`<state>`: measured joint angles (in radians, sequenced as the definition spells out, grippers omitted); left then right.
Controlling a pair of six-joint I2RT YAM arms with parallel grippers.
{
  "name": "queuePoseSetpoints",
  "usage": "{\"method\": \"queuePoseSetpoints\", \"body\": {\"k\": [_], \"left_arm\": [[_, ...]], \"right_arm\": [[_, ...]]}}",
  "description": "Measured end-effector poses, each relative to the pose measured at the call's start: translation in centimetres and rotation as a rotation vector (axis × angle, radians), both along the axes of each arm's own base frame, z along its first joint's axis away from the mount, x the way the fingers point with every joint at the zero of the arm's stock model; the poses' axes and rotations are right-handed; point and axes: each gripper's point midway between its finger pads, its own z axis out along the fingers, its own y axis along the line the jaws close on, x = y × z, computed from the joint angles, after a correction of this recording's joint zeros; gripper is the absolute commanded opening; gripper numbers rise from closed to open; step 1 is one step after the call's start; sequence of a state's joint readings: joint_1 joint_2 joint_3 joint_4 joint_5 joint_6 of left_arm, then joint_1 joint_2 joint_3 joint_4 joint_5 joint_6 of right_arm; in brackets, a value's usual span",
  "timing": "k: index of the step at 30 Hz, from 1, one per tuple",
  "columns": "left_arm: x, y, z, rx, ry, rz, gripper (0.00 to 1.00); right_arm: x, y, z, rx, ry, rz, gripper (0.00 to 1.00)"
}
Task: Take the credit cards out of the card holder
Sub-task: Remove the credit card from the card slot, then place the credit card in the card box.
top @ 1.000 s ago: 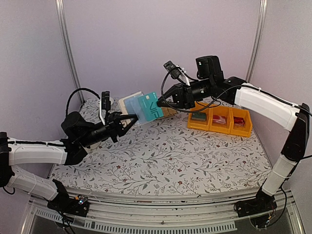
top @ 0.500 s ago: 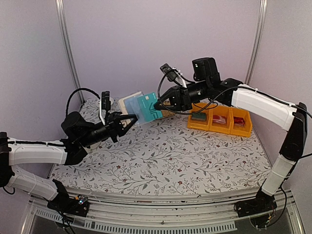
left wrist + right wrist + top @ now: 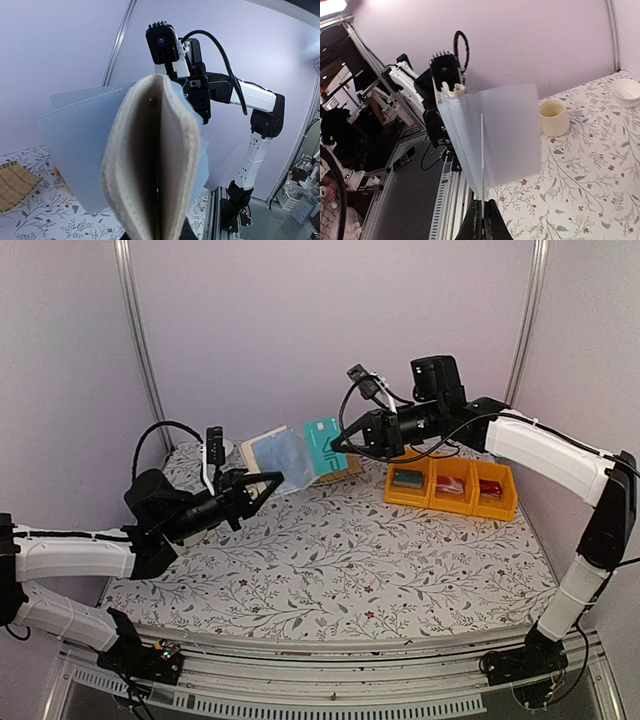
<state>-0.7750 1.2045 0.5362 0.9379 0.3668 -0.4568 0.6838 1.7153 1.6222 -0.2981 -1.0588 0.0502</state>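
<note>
The card holder hangs in the air over the back left of the table, its clear pale-blue pockets fanned out. My left gripper is shut on its lower edge. In the left wrist view the beige holder fills the middle, seen end-on, and hides my fingers. A teal-blue credit card is held just right of the holder, apart from it, with my right gripper shut on its right edge. In the right wrist view the card shows edge-on, rising from my shut right gripper, with the holder's pockets behind it.
Three joined yellow bins with small red and green items stand at the back right. A woven mat lies behind the card. A cream cup and a white bowl sit on the floral cloth at the back left.
My right gripper has drawn back to the right with the teal card, which has slid out of the holder's pocket. The left arm has kept the holder almost still.
</note>
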Motion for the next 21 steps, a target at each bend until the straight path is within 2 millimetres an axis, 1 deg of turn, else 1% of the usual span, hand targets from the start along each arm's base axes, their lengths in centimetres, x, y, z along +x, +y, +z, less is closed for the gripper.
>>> {"method": "queuePoseSetpoints", "body": {"k": [1,5,6,8,10,12,14,17,19,21], "left_arm": [[0.2,0.1,-0.1,0.002,0.006,0.014,0.0],[1.0,1.3,-0.4,0.004,0.034,0.094,0.0],[1.3,1.7,-0.5,0.004,0.041,0.118,0.0],[1.8,2.3,-0.7,0.006,0.056,0.159,0.0],[2.2,2.8,-1.0,0.011,0.071,0.196,0.0],[2.6,3.2,-1.2,0.017,0.085,0.226,0.0],[2.8,3.4,-1.5,0.026,0.096,0.245,0.0],[2.9,3.9,-1.6,0.033,0.099,0.269,0.0],[2.8,4.3,-1.4,0.032,0.094,0.282,0.0],[2.7,4.7,-1.3,0.031,0.089,0.292,0.0]], "right_arm": [[0.9,-0.9,0.0,-0.002,0.005,-0.038,0.02],[5.7,-6.3,-0.1,0.011,0.05,-0.251,0.02],[6.7,-7.5,-0.3,0.019,0.071,-0.299,0.01],[9.4,-10.3,-1.3,0.038,0.146,-0.445,0.01],[12.5,-12.8,-3.1,0.054,0.251,-0.615,0.01],[15.1,-15.1,-5.7,0.08,0.373,-0.789,0.01],[16.8,-16.7,-8.2,0.124,0.49,-0.947,0.01],[19.1,-19.1,-11.2,0.226,0.665,-1.176,0.02],[21.0,-20.5,-12.4,0.323,0.766,-1.309,0.02],[22.7,-21.4,-13.4,0.405,0.847,-1.399,0.02]]}}
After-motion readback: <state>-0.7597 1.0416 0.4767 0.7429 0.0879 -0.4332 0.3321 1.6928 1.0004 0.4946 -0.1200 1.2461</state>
